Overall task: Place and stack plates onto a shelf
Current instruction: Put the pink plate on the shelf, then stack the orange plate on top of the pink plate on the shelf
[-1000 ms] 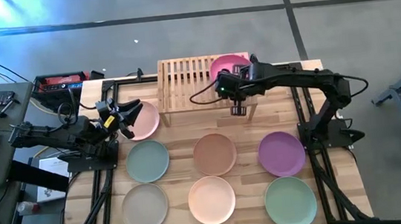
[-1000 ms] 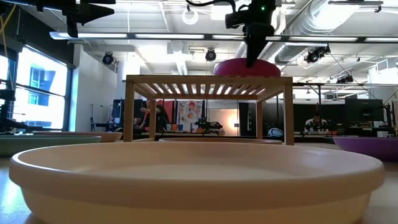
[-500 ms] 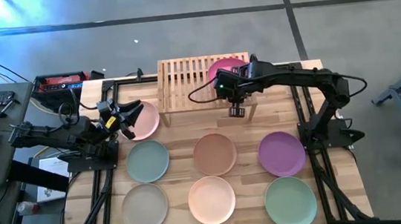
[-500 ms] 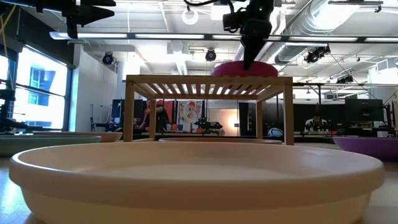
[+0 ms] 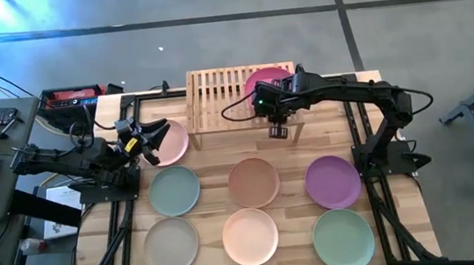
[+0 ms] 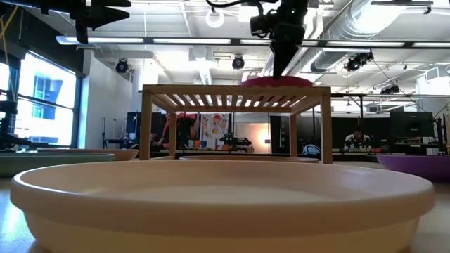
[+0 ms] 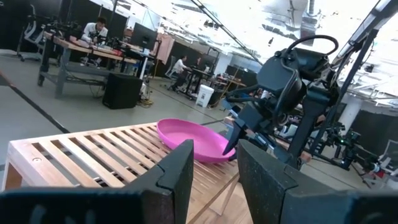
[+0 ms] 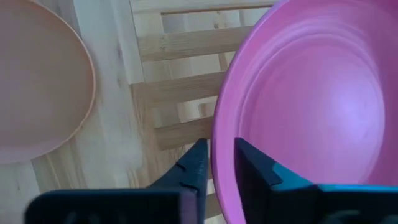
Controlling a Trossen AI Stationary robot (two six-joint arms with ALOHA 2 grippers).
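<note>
On the right end of the bamboo shelf (image 5: pixel 228 94), the right gripper (image 8: pixel 214 165) straddles the magenta plate's (image 8: pixel 305 112) rim with fingers slightly parted, grip uncertain; withdrawing carelessly could drag the plate off the edge.

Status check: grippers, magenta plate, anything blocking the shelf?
Right gripper straddles magenta plate rim on shelf, fingers part open. Left gripper open, parked by pink plate. Seven plates on table. Nothing blocking.
</note>
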